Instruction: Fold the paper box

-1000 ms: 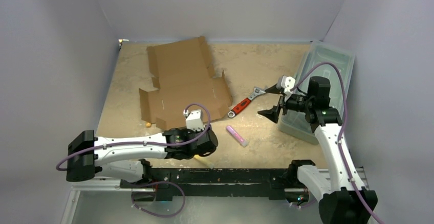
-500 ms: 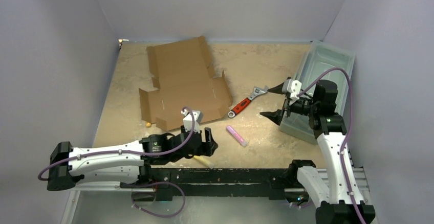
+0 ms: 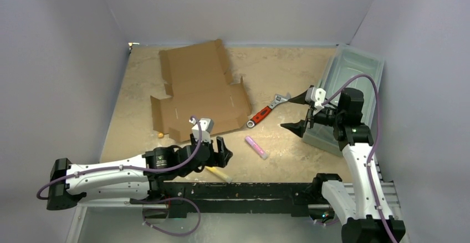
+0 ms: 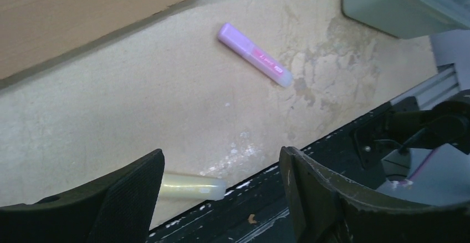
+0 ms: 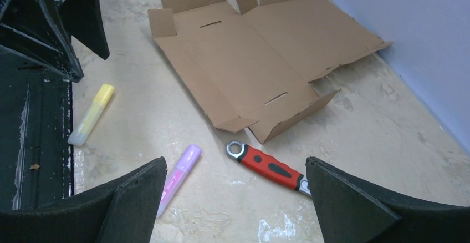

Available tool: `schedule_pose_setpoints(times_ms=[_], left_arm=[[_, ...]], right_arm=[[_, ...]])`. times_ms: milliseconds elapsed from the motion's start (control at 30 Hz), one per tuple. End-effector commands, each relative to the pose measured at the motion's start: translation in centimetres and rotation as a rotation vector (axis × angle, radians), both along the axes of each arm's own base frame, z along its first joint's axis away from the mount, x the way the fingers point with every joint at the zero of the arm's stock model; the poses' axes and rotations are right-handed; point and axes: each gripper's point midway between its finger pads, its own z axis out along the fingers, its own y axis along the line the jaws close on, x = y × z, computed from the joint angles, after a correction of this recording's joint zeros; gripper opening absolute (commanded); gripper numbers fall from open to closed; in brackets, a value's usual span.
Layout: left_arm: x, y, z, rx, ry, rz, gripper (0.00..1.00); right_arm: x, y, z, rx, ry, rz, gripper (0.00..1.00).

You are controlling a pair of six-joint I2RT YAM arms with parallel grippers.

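Observation:
The paper box (image 3: 199, 90) lies unfolded and flat at the back left of the table, with a few short flaps standing up along its edges. It also fills the top of the right wrist view (image 5: 260, 54) and a corner of the left wrist view (image 4: 83, 10). My left gripper (image 3: 220, 150) hovers low at the near edge, just in front of the box's near flap. Its jaws are open (image 4: 221, 165) with nothing between them. My right gripper (image 3: 292, 111) hangs open above the table right of the wrench, aimed toward the box (image 5: 235, 168), and it holds nothing.
A red-handled wrench (image 3: 267, 110) lies just right of the box. A purple marker (image 3: 256, 147) lies nearer the front. A yellow marker (image 3: 219, 172) lies at the table's front edge under my left gripper. A translucent grey-green bin (image 3: 346, 96) stands at the right wall.
My left gripper has risen a little in place and its jaws have spread wider. My right gripper rose slightly, then held still, open throughout.

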Motion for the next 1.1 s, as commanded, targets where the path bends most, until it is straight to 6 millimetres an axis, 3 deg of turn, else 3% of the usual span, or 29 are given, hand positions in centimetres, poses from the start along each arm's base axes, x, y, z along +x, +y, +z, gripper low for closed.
schedule_pose_setpoints(times_ms=[0, 100, 233, 333, 400, 500, 567, 633, 667, 800, 967, 1067], left_arm=[[0.8, 1.8, -0.1, 0.107, -0.046, 0.038, 0.76], [1.9, 2.7, 1.0, 0.167, -0.124, 0.058, 0.79], [4.7, 3.3, 6.0, 0.291, -0.365, 0.053, 0.93], [6.2, 3.4, 8.4, 0.368, -0.462, 0.012, 0.99], [7.8, 3.7, 8.4, 0.406, -0.462, -0.018, 0.99], [10.1, 4.2, 6.7, 0.485, -0.421, -0.089, 0.99], [11.5, 4.6, 5.2, 0.558, -0.397, -0.127, 0.99], [12.7, 4.8, 4.1, 0.631, -0.385, -0.156, 0.99], [13.2, 4.8, 3.6, 0.657, -0.382, -0.17, 0.99], [15.3, 4.4, 2.0, 0.725, -0.434, -0.18, 0.99], [15.5, 5.6, 2.9, 0.699, -0.413, -0.114, 0.98], [14.4, 5.9, 4.7, 0.614, -0.472, -0.117, 0.99]], right_arm=[[0.6, -0.3, 0.4, 0.013, -0.01, -0.033, 0.99], [0.8, -0.4, 0.2, 0.012, 0.002, -0.04, 0.99], [1.2, -0.5, -0.3, 0.012, 0.038, -0.043, 0.99], [1.1, -0.4, -0.1, 0.017, 0.041, -0.043, 0.99], [1.1, -0.3, 0.0, 0.03, 0.047, -0.048, 0.99], [2.3, 0.0, -0.4, 0.018, 0.073, -0.084, 0.99], [3.1, 1.5, -1.0, -0.039, 0.099, -0.085, 0.99], [4.2, 3.0, -2.2, -0.137, 0.136, -0.097, 0.97], [4.3, 4.2, -3.8, -0.204, 0.176, -0.071, 0.96], [5.5, 5.8, -8.6, -0.374, 0.236, -0.018, 0.95], [6.1, 7.0, -14.4, -0.6, 0.071, 0.091, 0.97], [4.2, 7.5, -16.3, -0.679, -0.121, 0.417, 0.99]])
